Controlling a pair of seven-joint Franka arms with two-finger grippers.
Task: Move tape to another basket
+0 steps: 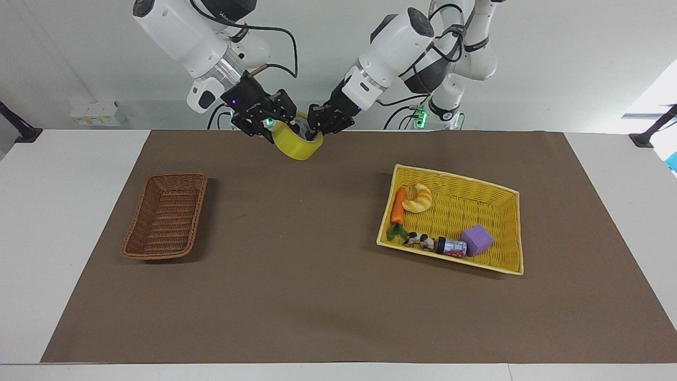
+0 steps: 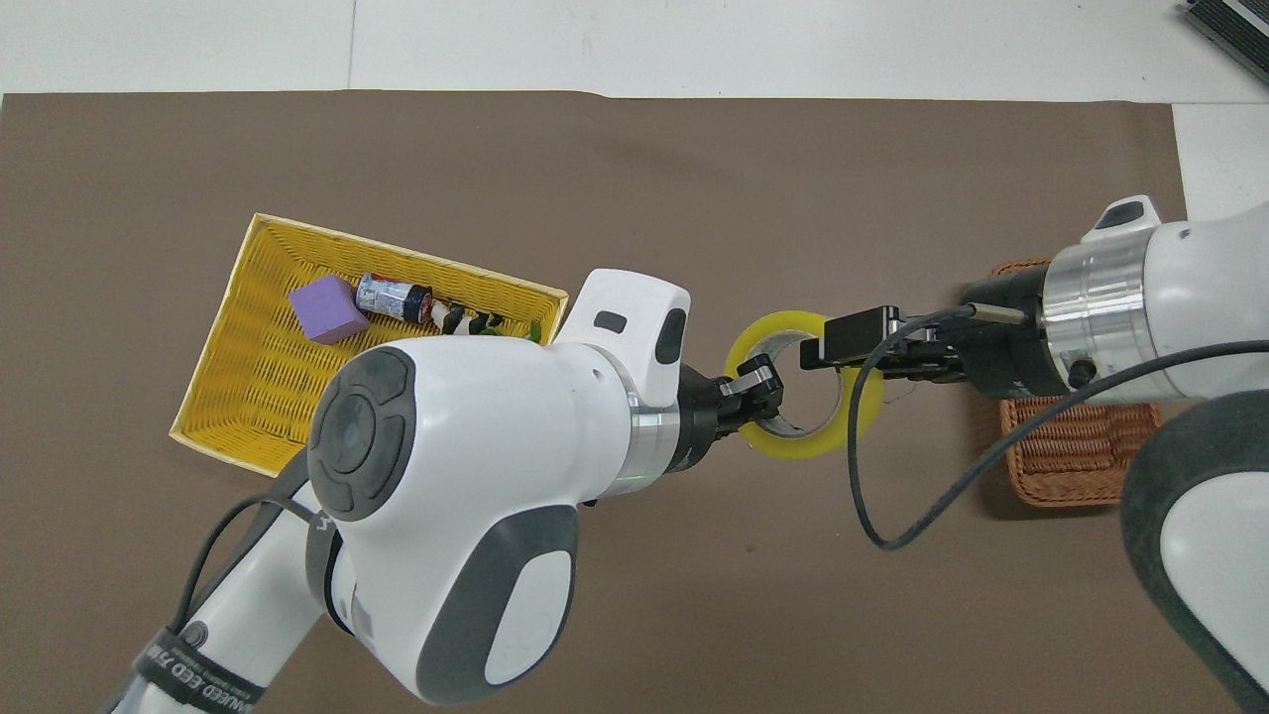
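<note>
The roll of yellow packing tape (image 1: 296, 143) hangs in the air over the middle of the worktop, between the two baskets, with the left gripper (image 1: 320, 125) clamped on its wall. The right gripper (image 1: 264, 126) is at the opposite rim, though its fingers have not closed yet. If the left lets go too soon, the tape could drop short of the brown wicker basket (image 1: 165, 216). Its open core seems to face up, tilted.
</note>
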